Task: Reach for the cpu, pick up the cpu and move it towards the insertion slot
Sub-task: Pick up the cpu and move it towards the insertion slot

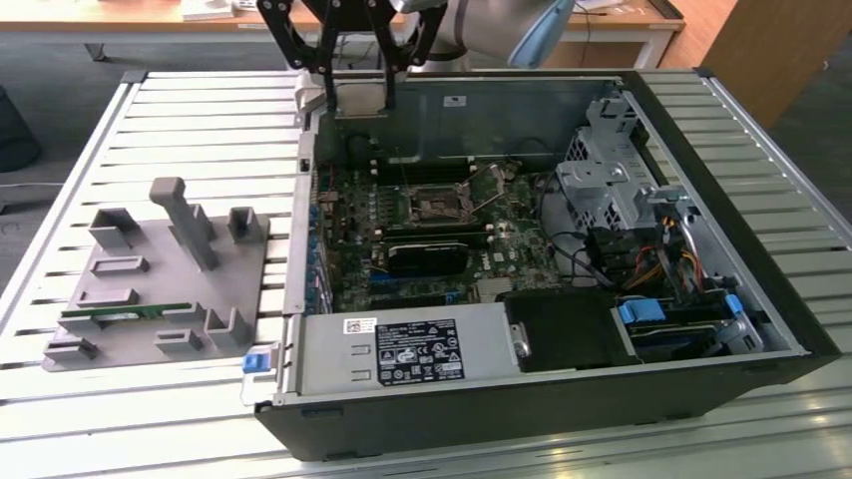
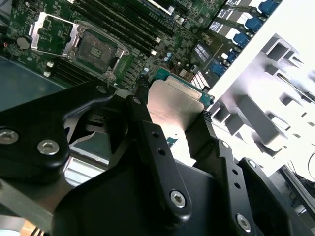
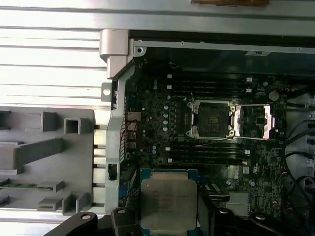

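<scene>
black gripper (image 2: 172, 101) clamped on flat silver square cpu (image 3: 169, 204) | held above open case, silver-framed dark-centred insertion slot (image 3: 211, 118) nearby | slatted metal table (image 1: 200, 120) underneath, wooden desk (image 1: 134, 15) behind

I work in what looks like a lab or workshop set in an office room. An opened computer case (image 1: 533, 299) lies on its side on a table (image 1: 107, 399) of ribbed aluminium slats, its green motherboard (image 1: 426, 220) bare to the air. Beside it, on the exterior view's left, sits a grey fixture (image 1: 147, 289) of plastic holders. Behind the table stand wooden desks (image 1: 134, 15) on a grey floor (image 1: 54, 120).
</scene>
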Available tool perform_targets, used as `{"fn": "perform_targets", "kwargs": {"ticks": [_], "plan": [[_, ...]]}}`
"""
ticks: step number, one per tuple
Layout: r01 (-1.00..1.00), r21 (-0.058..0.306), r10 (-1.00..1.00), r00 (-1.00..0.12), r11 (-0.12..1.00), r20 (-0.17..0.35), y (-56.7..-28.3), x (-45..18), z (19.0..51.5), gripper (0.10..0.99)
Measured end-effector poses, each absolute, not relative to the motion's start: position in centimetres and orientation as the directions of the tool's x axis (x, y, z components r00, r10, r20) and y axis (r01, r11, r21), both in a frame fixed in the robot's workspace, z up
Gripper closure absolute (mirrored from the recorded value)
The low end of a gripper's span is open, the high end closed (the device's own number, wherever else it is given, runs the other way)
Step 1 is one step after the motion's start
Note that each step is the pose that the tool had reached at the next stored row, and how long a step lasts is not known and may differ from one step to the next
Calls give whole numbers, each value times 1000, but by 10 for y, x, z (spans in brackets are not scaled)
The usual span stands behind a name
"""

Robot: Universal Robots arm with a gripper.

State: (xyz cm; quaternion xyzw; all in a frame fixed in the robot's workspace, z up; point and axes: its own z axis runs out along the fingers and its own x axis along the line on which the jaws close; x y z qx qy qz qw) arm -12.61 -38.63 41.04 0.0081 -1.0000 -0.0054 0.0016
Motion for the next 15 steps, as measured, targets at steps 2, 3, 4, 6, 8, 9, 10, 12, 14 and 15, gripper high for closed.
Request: {"fn": "perform_targets", "kwargs": {"ticks": [2,3,4,6,8,9,10,12,14,15], "plan": [[-16,11,-16,-1000,1000,1,-385,-126,410,541],[-16,11,-16,-1000,1000,0,-385,-126,410,541],[-16,11,-16,-1000,1000,-2,-384,-126,410,541],[-16,11,-16,-1000,1000,-3,-383,-125,410,541],[-16,11,-16,-1000,1000,-5,-381,-125,410,541],[-16,11,-16,-1000,1000,-5,-380,-125,410,541],[-16,11,-16,-1000,1000,-6,-379,-125,410,541],[-16,11,-16,-1000,1000,-7,-377,-124,410,541],[-16,11,-16,-1000,1000,-8,-375,-123,410,541],[-16,11,-16,-1000,1000,-9,-374,-123,410,541]]}}
